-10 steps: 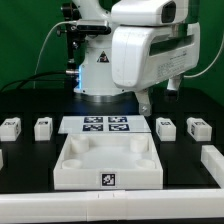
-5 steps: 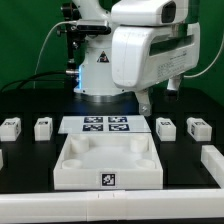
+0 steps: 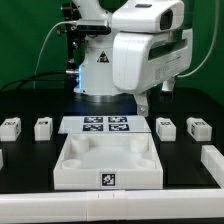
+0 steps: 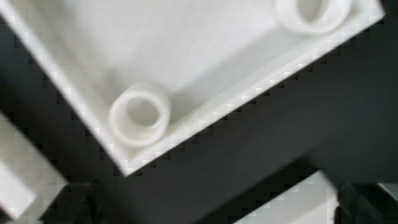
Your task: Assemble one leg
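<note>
Leg (image 3: 166,127) sat loose on bench (image 3: 30,192), toward the exterior view's right of tray (image 3: 75,172). End effector (image 3: 141,102) hung above tray's back; jaws stood apart. Risk: off-centre descent could've knocked neighbour leg (image 3: 197,128).

Pincer (image 3: 145,100), above & behind the tray (image 3: 108,172): both fingers show below arm's white housing (image 3: 150,50). Jaws stand apart. White part (image 3: 213,160) just beside tray on ext. view's right is cut by pic edge. A sliver (image 3: 2,158) on tray's other side barely shows, shape unclear. Tag on the leg (image 3: 165,127) behind tray's far corner, ext. view's right, too small to read. Wrist view blurred throughout: only two tray corners fit, rest cut off. A socket (image 4: 317,12) in it is clipped by pic edge. White bits (image 4: 18,190) off those corners, on dark surface (image 4: 231,170), are cut off & too blurred to name.
</note>
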Robot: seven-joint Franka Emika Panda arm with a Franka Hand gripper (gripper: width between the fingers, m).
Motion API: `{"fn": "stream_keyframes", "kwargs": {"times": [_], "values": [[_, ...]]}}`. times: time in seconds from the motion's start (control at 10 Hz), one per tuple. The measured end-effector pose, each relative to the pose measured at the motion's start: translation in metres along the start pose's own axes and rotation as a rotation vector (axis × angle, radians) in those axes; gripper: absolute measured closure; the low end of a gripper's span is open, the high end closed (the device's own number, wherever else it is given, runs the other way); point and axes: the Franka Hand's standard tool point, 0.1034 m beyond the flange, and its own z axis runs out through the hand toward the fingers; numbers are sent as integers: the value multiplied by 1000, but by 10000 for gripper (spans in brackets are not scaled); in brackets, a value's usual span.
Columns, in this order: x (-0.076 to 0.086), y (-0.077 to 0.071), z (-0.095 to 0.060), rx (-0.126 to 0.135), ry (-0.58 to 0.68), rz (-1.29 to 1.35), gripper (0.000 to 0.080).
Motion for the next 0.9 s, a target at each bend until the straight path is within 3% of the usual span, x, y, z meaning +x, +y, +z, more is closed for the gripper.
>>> {"fn": "stream_keyframes", "kwargs": {"times": [0.4,0.7,0.9], "values": [[-47,-28,28,18,-8,-240,150],[-65,-25,33,35,-12,-286,150],[-66,-25,34,36,-14,-288,150]]}}
